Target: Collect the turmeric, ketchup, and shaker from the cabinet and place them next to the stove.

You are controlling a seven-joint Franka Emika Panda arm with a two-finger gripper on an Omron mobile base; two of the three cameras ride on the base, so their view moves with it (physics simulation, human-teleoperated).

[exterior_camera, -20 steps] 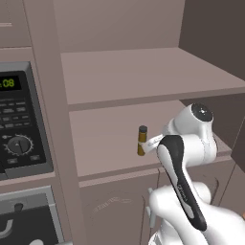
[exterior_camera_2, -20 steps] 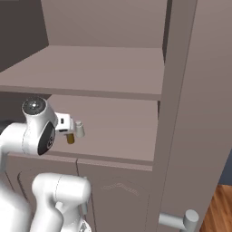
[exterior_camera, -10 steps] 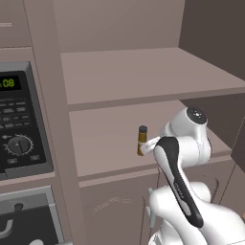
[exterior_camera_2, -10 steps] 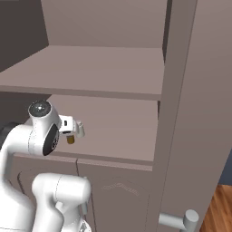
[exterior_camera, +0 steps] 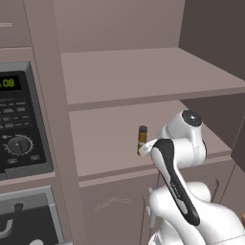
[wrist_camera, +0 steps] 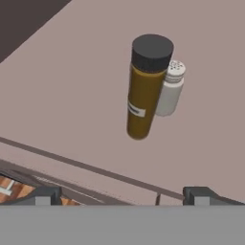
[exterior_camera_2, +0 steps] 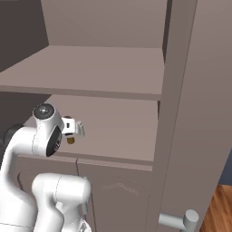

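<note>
The turmeric (wrist_camera: 145,93), a mustard-brown jar with a dark cap, stands upright on the cabinet's lower open shelf (wrist_camera: 57,95). The small pale shaker (wrist_camera: 170,90) stands right behind it, touching or nearly so. My gripper (wrist_camera: 122,195) hangs open in front of and above the two, some way short of them, with nothing between its fingertips (wrist_camera: 44,195). From the left base view the turmeric (exterior_camera: 142,139) stands just left of my wrist on the cabinet (exterior_camera: 110,143). The jar's bottom (exterior_camera_2: 70,141) peeks out under my hand and a bit of its cap above it in the right base view. The ketchup and the stove are out of view.
A second open shelf (exterior_camera: 143,76) runs above the lower one, limiting headroom. A black-fronted oven with a clock and dial (exterior_camera: 19,134) sits to the left. The cabinet's side wall (exterior_camera_2: 190,113) rises at the right, with doors (exterior_camera_2: 113,190) below the shelf.
My wrist and hand have sunk slightly and edged a little along the shelf front. The turmeric has not moved, and the jaws stay open.
</note>
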